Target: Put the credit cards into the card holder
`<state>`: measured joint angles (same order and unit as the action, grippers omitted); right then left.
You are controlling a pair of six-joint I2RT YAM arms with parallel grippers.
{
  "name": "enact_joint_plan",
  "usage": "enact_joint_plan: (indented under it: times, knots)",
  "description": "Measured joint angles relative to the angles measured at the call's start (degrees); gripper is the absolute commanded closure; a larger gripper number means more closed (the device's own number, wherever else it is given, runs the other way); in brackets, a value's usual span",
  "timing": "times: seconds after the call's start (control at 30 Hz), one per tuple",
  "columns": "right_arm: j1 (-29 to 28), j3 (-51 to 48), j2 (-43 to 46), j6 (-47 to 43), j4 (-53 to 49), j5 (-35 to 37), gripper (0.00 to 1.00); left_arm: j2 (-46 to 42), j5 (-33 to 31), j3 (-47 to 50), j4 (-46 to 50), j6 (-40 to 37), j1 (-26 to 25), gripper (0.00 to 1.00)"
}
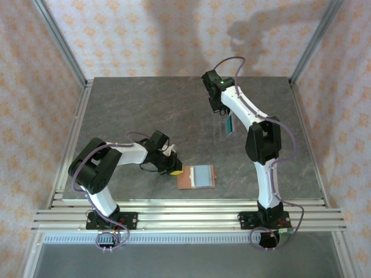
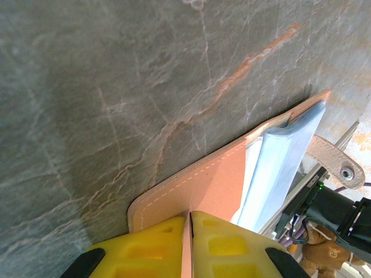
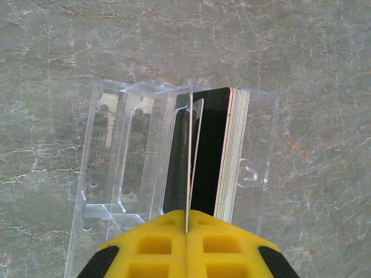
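The card holder (image 1: 196,176), a brown leather wallet with pale blue plastic sleeves (image 2: 284,168), lies open near the table's front edge. My left gripper (image 1: 175,170) is shut on the edge of its brown cover (image 2: 214,185), with the yellow fingers (image 2: 156,243) pinching the flap. Farther back, my right gripper (image 1: 225,114) hangs above the table, shut on a teal credit card (image 1: 230,125). The right wrist view shows that card edge-on (image 3: 188,162) between the fingers, above a stack of credit cards (image 3: 233,145) with a black one (image 3: 210,145) facing out.
The stack stands in a clear acrylic rack (image 3: 116,150) with several slots, the left ones bare. Metal rails (image 1: 185,211) run along the near table edge, close in front of the wallet. Patterned walls enclose the grey stone tabletop (image 1: 145,110).
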<state>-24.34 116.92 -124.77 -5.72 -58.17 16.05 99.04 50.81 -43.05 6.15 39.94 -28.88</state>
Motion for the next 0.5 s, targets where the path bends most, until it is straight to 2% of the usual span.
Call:
enact_joint_plan:
  times: [0.33,0.5]
  knots:
    - [0.0,1.0,0.3,3.0,-1.4,-5.2,1.00,0.0,0.0,0.0,0.0,0.0,0.0,0.86]
    - [0.0,0.1,4.2,4.7,-1.7,-8.7,1.00,0.0,0.0,0.0,0.0,0.0,0.0,0.86]
